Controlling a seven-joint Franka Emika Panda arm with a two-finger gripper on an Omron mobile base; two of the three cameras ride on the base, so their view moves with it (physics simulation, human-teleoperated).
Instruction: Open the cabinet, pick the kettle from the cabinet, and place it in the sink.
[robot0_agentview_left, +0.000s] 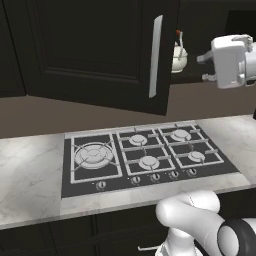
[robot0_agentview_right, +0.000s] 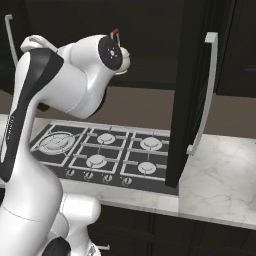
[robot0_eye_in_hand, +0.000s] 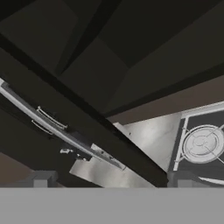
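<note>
The tall black-brown cabinet (robot0_agentview_left: 100, 50) with raised-panel doors is seen already swung open over the black gas hob (robot0_agentview_left: 145, 157), so that its long silver bar handle (robot0_agentview_left: 156, 56) hangs free. Behind the door edge, the small cream-white round kettle (robot0_agentview_left: 179, 57) is kept on the shelf inside, not yet taken. The pincer (robot0_eye_in_hand: 111, 179) is held wide open and nothing is gripped; it is probably raised at cabinet height so that the kettle can be reached. The white marble tabletop (robot0_agentview_left: 30, 170) is laid around the hob, under a plain brown wall.
</note>
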